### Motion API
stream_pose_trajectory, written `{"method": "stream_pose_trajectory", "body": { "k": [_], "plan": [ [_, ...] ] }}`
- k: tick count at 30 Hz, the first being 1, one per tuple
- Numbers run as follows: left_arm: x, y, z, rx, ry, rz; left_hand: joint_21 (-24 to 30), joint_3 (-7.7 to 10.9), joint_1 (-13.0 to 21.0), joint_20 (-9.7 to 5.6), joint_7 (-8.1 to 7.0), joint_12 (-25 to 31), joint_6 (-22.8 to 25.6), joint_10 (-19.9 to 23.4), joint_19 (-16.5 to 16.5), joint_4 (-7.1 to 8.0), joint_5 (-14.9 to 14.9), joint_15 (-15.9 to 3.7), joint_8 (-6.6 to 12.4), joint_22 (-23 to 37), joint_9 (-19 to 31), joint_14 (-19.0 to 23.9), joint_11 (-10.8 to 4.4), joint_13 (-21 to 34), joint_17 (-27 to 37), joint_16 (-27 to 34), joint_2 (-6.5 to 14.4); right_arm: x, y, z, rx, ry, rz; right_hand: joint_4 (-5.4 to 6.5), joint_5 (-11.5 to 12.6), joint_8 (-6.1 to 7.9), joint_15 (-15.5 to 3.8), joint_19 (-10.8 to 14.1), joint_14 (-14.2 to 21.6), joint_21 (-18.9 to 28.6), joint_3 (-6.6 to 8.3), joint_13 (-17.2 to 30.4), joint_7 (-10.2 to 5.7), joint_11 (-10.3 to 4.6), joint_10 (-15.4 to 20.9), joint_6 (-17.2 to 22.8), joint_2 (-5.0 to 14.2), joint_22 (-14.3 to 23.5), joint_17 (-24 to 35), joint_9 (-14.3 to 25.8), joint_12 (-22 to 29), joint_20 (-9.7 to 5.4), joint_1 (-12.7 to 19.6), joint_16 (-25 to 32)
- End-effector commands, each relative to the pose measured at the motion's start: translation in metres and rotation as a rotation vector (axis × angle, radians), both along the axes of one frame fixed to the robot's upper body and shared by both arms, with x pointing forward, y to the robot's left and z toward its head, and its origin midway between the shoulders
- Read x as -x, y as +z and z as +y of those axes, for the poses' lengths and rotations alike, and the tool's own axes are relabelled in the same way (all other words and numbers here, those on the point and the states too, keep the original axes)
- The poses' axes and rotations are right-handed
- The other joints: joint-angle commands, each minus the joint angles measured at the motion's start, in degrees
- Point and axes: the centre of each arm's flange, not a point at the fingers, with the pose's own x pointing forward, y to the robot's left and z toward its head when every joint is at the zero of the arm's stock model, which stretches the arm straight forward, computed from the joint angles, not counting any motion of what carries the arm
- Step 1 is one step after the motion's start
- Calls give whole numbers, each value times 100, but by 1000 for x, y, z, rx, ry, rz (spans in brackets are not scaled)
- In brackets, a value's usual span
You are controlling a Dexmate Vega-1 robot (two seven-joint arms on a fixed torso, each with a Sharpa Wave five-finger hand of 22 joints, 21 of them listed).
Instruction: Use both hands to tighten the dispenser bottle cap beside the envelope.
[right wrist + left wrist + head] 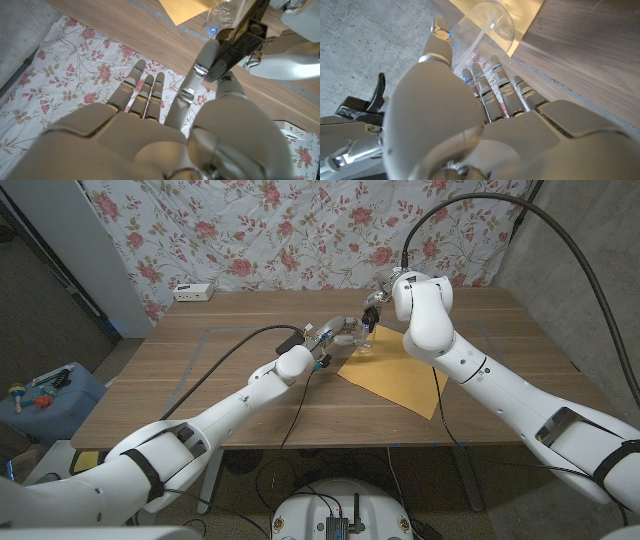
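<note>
left hand (340, 335) grips clear bottle (485, 25) at envelope (395, 375) edge; power strip (193, 292) well apart.

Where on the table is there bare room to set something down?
Bare wood lies left of the left hand, toward the white box, and along the near edge. It is crowded where both hands meet at the bottle by the envelope.

Glossy white rounded arm shells with black joint bands, black cables, pale grey segmented fingers (145, 95).
</note>
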Motion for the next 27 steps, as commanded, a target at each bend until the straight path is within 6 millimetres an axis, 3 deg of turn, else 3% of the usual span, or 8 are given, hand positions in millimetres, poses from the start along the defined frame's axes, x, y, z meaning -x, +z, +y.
{"method": "stream_pose_trajectory", "body": {
  "k": [1,27],
  "plan": [
    [1,-2,2,6,-2,-1,-10,562,-537,-191,231,39,924,494,53,522,37,-435,41,13,25,55,-82,1400,30,28,736,-2,0,5,-15,2,-23,-35,-31,45,-63,86,90,25,80,11,-2,-21,127,146,84,9,-14,-6,27,-21,70,13],
    [4,-8,1,12,-1,5,-11,569,-535,-187,247,39,956,512,51,522,40,-431,50,13,25,53,-83,1395,24,25,733,-5,-4,4,-70,1,-13,-55,-171,164,-132,177,445,11,152,-13,-46,-43,565,453,256,13,-58,-34,45,-23,76,9]
  ]
}}
